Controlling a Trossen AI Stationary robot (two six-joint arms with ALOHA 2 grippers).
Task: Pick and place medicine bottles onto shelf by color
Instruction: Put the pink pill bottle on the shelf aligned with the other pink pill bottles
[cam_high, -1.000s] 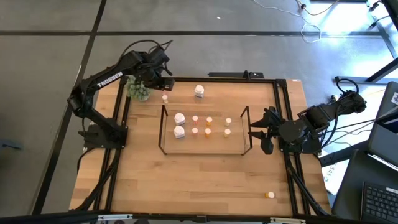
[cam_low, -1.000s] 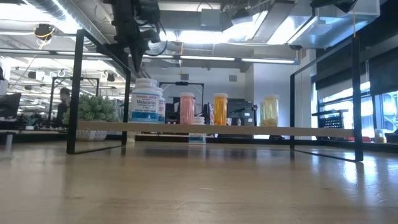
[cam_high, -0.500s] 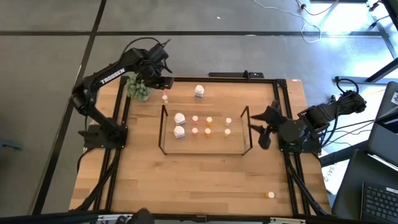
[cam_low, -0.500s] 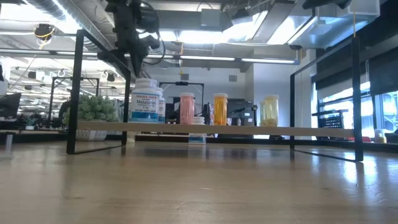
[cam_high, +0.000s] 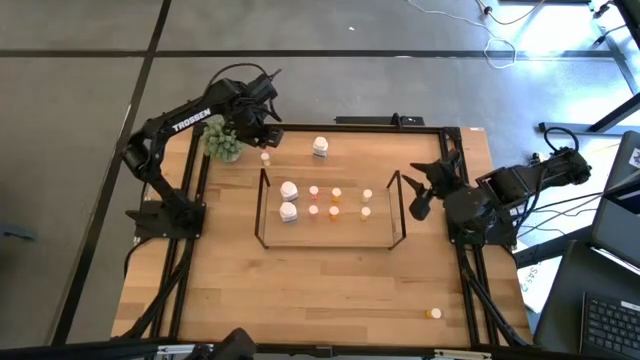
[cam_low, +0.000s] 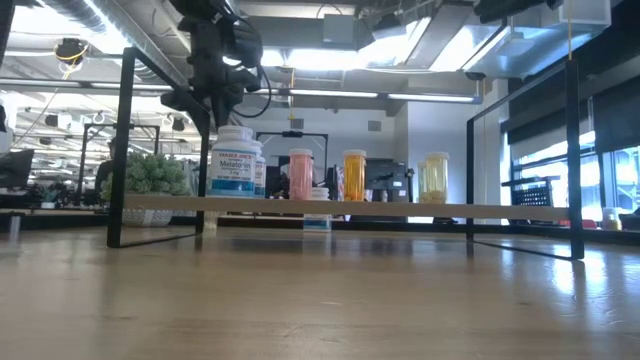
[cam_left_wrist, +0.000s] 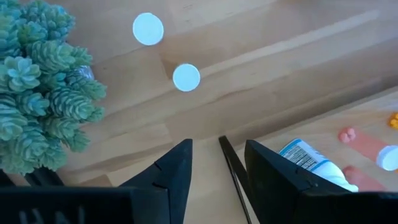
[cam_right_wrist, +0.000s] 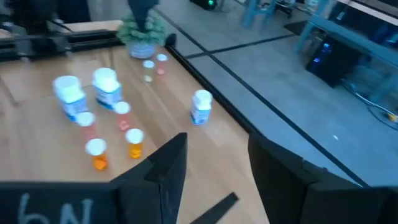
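Near the surface's far-left corner, two small bottles are overhung by the nearer left hand, parted and empty.

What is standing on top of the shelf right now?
On the shelf: two large white bottles at its left end, then small pink, orange and cream bottles in pairs. Labels cannot be read from above.

My left gripper hangs raised just beyond the far-left corner of the shelf, fingers parted around nothing, elbow folded back. My right gripper hovers just off the shelf's right end, jaws apart, empty, wrist angled inward.
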